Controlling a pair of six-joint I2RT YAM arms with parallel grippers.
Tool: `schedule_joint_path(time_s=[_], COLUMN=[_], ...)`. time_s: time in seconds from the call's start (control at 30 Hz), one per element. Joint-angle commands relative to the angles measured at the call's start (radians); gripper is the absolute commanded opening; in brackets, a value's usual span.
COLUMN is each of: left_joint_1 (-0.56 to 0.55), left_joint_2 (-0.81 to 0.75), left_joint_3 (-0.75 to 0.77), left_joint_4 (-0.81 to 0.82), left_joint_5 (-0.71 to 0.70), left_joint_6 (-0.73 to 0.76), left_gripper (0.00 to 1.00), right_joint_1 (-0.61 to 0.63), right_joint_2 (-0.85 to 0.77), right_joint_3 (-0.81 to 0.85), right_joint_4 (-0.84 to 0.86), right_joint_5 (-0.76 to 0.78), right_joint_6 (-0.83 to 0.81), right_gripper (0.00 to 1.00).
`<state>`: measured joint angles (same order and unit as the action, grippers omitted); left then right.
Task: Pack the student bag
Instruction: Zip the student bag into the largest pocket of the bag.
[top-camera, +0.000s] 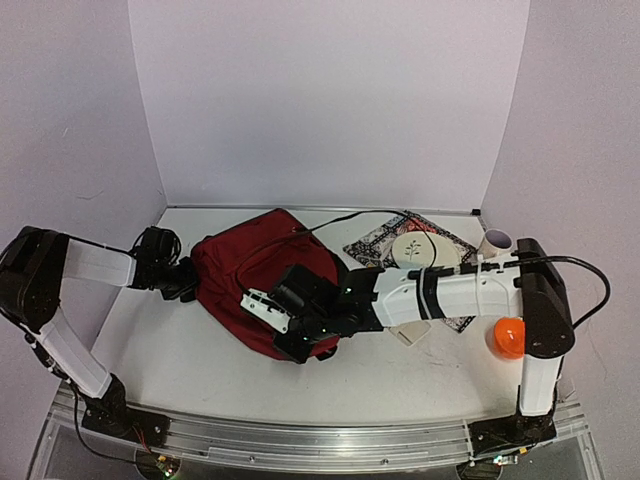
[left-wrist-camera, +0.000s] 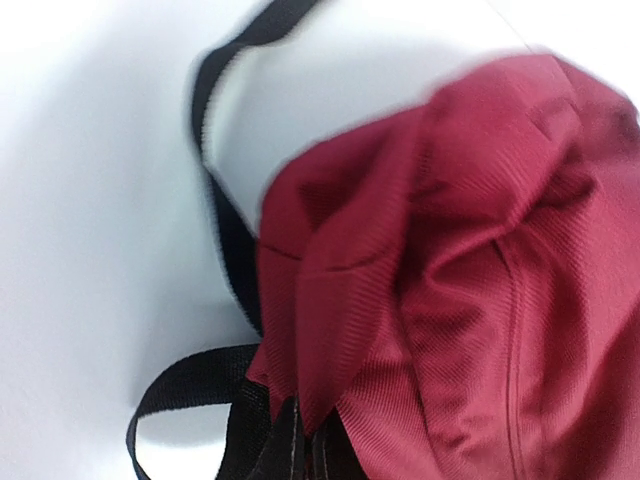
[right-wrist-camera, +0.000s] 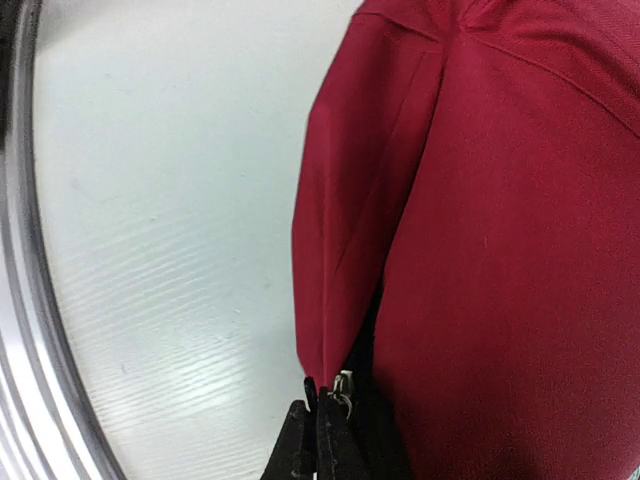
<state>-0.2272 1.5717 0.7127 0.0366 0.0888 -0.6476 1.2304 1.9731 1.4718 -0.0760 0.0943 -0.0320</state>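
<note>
Closest to where I stand is the metal rail (top-camera: 300, 440) that both arm bases are bolted to, at the table's (top-camera: 180, 360) near edge. Just past it, the right gripper (right-wrist-camera: 318, 425) is pinched tight on the near edge of the student bag (top-camera: 250, 262). Its fingertips are closed right beside a small metal zip pull (right-wrist-camera: 342, 384). My guess is that it holds there to work the zip or lift that edge so the bag opens.

On the bag's left side the left gripper (left-wrist-camera: 295, 450) is closed too. It has a bunch of red fabric where the black straps (left-wrist-camera: 190, 375) meet it, and the cloth is drawn into folds toward the pinch. That looks like an anchoring hold, so the bag cannot slide when the other arm pulls.

The bag itself lies slumped on the tabletop, left of centre, between the two claws. I can't see an opening from above.

Off to the right, an orange thing (top-camera: 508, 338) sits beside the right arm. Further back, a patterned mat (top-camera: 380, 238) carries a round plate (top-camera: 425, 250), with a white cup (top-camera: 497, 241) next to it. These are probably waiting to go in.
</note>
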Motion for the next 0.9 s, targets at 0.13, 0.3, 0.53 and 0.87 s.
schedule_joint_path(time_s=[0.13, 0.3, 0.53, 0.87], left_joint_1=[0.094, 0.055, -0.126, -0.412], left_joint_2=[0.09, -0.066, -0.371, -0.521], left_joint_3=[0.179, 0.066, -0.124, -0.292], left_joint_4=[0.002, -0.001, -0.056, -0.041], left_joint_5=[-0.104, -0.016, 0.041, 0.053], left_joint_6=[0.059, 0.005, -0.133, -0.42], left_gripper=[0.11, 0.5, 0.74, 0.8], right_joint_1=[0.027, 0.028, 0.026, 0.026], right_joint_2=[0.014, 0.079, 0.082, 0.02], right_joint_3=[0.104, 0.185, 0.174, 0.016], right_joint_4=[0.022, 0.055, 0.121, 0.268], right_joint_5=[-0.08, -0.054, -0.002, 0.001], right_joint_6=[0.071, 0.081, 0.104, 0.163], right_gripper=[0.0, 0.0, 0.0, 0.0])
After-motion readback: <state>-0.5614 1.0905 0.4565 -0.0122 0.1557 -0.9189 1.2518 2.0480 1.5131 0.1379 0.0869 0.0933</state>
